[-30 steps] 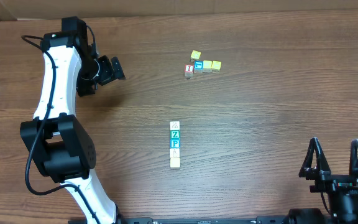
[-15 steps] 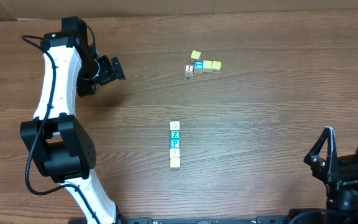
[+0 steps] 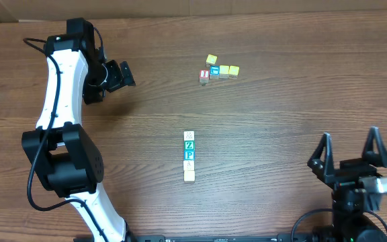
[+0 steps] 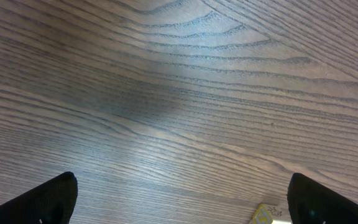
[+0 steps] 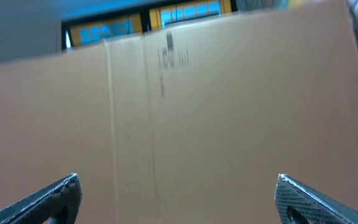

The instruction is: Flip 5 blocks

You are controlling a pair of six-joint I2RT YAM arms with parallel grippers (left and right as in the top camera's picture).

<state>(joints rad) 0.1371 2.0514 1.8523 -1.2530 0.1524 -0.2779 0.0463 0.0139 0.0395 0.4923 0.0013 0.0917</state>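
Two pincers spread wide and empty, five blocks in a row mid-tabletop.
The right gripper (image 3: 349, 144) stands by the near right corner of the tabletop (image 3: 281, 101), fingers parted to the full and holding nothing (its own camera sees only a blurred cardboard wall (image 5: 229, 124)). The left gripper (image 3: 119, 75) hangs toward the far left corner, jaws likewise wide apart, nothing between them. The blocks (image 3: 189, 156) lie in a touching column about the tabletop's middle, well apart from both: whitish, green Z (image 3: 189, 145), teal P (image 3: 189, 155), whitish, tan. Toward the far edge sits a cluster of cubes (image 3: 224, 70).
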